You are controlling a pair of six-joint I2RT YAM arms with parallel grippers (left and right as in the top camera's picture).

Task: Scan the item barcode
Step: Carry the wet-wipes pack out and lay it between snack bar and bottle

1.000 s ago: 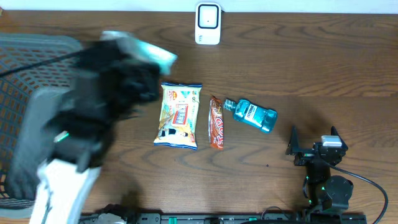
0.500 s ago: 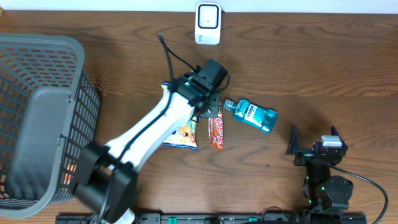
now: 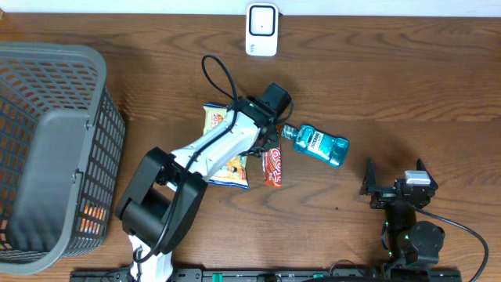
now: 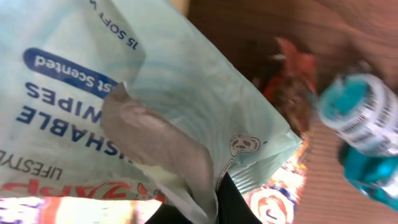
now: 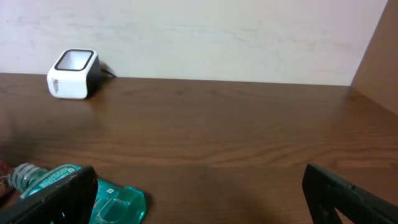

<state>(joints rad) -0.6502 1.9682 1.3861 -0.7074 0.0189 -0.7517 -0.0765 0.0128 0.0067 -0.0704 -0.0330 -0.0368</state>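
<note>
Far left: grey plastic mesh basket (image 3: 47, 149) on the brown wooden table (image 3: 407, 78). Mid-frame: left gripper (image 3: 268, 129) closed tight, pinching a pale green plastic wipes packet (image 4: 186, 93); packet plain only in the left wrist view. Under the gripper, a yellow printed snack pouch (image 3: 217, 119), with an orange-red wrapped bar (image 3: 273, 168) just beside. Top edge, above these: white boxy barcode scanner (image 3: 261, 30), well apart from the packet. Right of the bar: teal mouthwash bottle (image 3: 319, 144) lying on its side. Lower right: right gripper (image 3: 395, 174) spread fully wide, holding nothing.

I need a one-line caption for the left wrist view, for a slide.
Left end effector grips a wipes pack; snack bar and blue bottle lie beyond.
</note>
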